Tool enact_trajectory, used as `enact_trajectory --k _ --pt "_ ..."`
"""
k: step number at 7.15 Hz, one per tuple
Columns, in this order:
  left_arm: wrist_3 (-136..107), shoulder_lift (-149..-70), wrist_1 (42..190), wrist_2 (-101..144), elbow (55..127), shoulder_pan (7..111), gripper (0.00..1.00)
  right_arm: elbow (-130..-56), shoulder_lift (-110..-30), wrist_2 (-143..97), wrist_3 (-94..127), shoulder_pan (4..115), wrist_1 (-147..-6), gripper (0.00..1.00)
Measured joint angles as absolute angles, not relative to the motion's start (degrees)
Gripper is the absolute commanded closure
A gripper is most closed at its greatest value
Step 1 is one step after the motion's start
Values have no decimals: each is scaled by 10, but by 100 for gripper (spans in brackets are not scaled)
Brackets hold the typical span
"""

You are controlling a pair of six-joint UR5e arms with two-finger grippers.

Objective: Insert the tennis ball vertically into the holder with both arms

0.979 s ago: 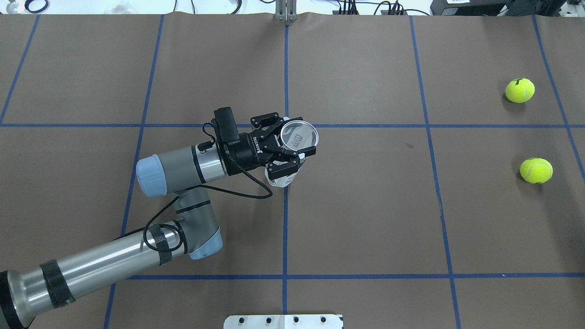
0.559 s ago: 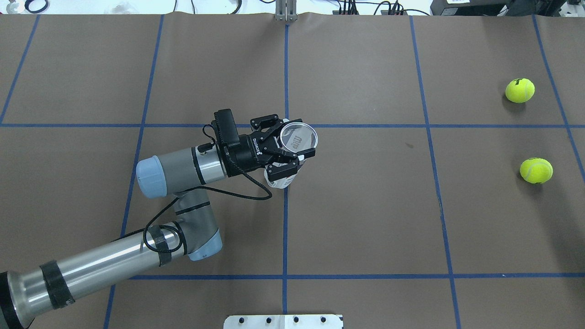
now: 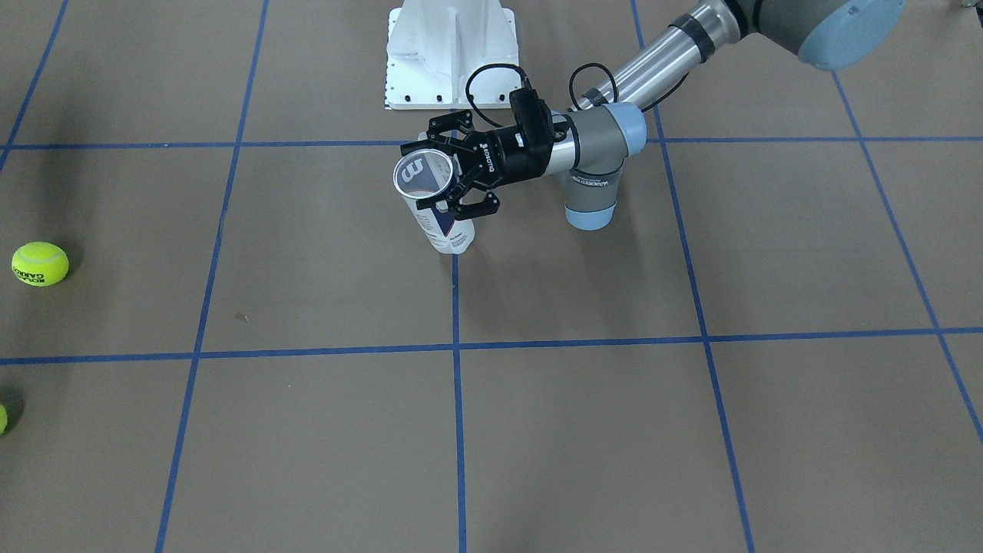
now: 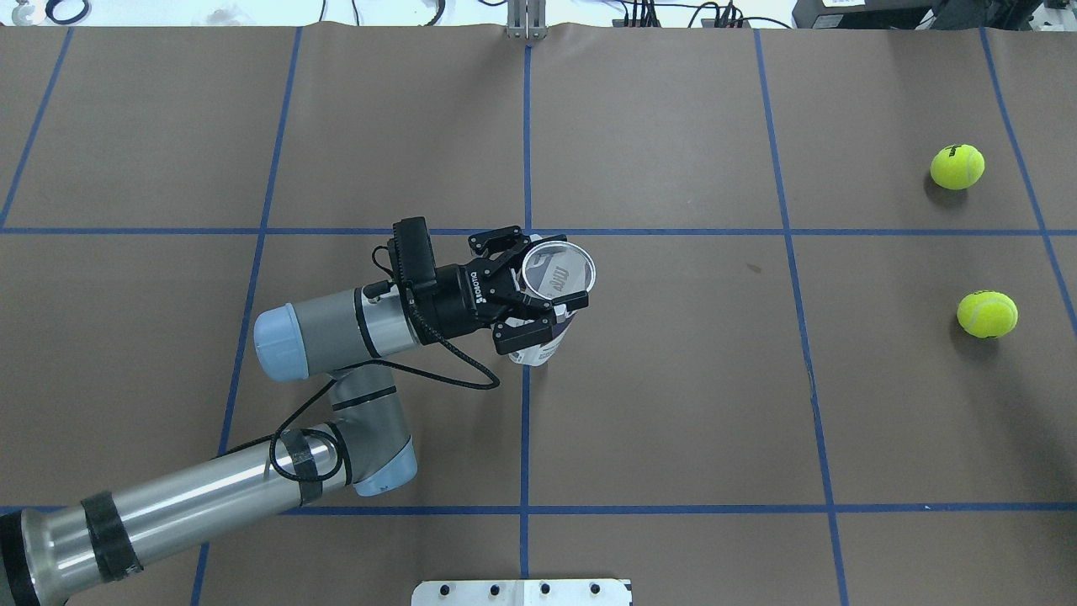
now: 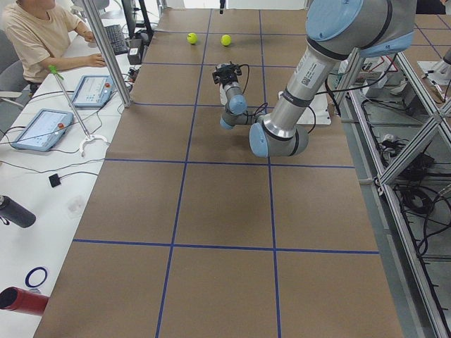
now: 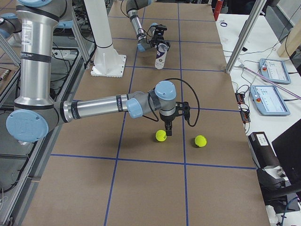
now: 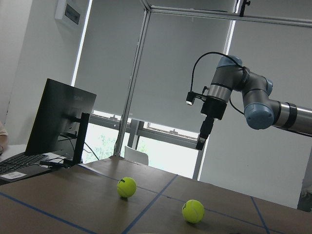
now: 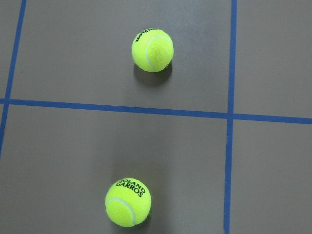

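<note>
The holder [image 4: 549, 290], a clear can with a white and navy label, stands about upright near the table's middle, open mouth up. My left gripper [image 4: 543, 296] is shut on its upper part, also seen from the front as the left gripper [image 3: 453, 183] on the holder [image 3: 439, 219]. Two tennis balls [image 4: 957, 166] [image 4: 987, 314] lie far off at the table's right end. My right gripper [image 6: 168, 128] hangs pointing down just above the tennis ball [image 6: 161, 136]; I cannot tell whether it is open. The right wrist view shows both balls [image 8: 152, 50] [image 8: 127, 202] and no fingers.
The white pedestal [image 3: 449, 54] stands at the robot's side of the table. A person [image 5: 39, 32] sits at a side desk with tablets [image 5: 39, 128]. A dark monitor [image 7: 61, 122] stands beyond the balls' end. Metal posts [image 6: 242, 35] rise along the table's edge.
My left gripper has carried the holder a little to the right and toward the robot's side. The two balls have not moved.
</note>
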State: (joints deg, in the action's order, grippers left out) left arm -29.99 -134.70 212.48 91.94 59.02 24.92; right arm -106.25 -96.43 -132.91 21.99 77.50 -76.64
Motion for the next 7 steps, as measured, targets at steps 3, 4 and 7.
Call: enact_trajectory --k 3,4,7 --pt "-303 -1347 2133 919 591 245 42 -1050 -964 -1285 315 708 -705 1" --pt "-303 -1347 2133 919 591 245 42 -1028 -966 -1265 362 681 -644 1" --pt "-302 -1347 2133 919 591 244 42 -970 -986 -1209 438 616 -506 0"
